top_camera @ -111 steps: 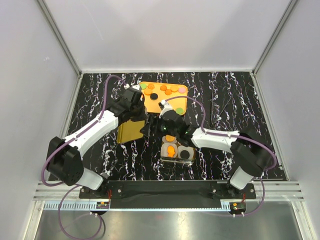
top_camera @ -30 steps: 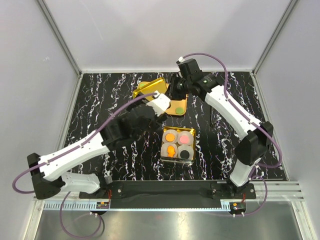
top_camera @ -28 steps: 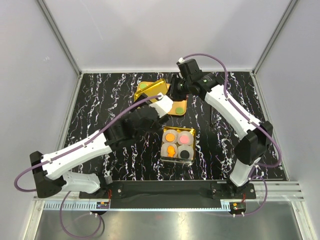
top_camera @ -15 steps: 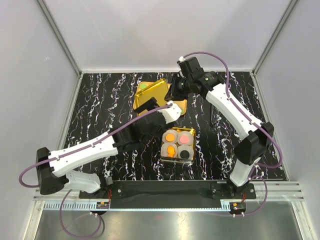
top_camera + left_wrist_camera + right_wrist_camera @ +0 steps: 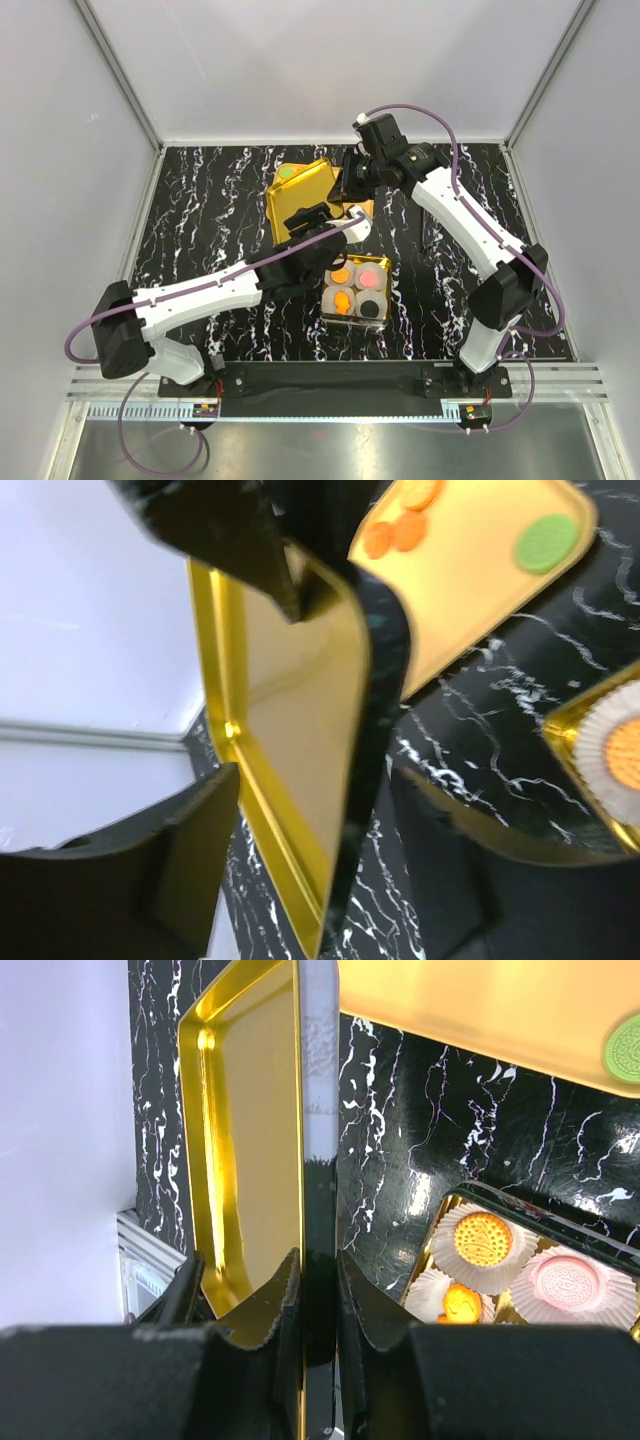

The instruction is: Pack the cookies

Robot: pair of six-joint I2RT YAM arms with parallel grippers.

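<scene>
Four cookies [image 5: 341, 273] sit in paper cups [image 5: 483, 1278] inside the gold box [image 5: 384, 260] on the table [image 5: 200, 200]: two orange, one pink, one black. Behind the box, several orange ones and a green cookie [image 5: 545, 542] lie on the orange tray [image 5: 470, 580]. The right fingers [image 5: 352, 187] are clamped tight on the rim of the gold lid [image 5: 300, 192], which is held tilted. The left fingers [image 5: 338, 218] stand wide apart with the lid's edge between them; whether they touch it I cannot tell.

- Left arm [image 5: 200, 291] and right arm [image 5: 462, 218]: white shells, black joints.
- Purple cable [image 5: 405, 107] runs along each arm.
- Right tool [image 5: 318, 1265]: matte black fingers [image 5: 255, 1325].
</scene>
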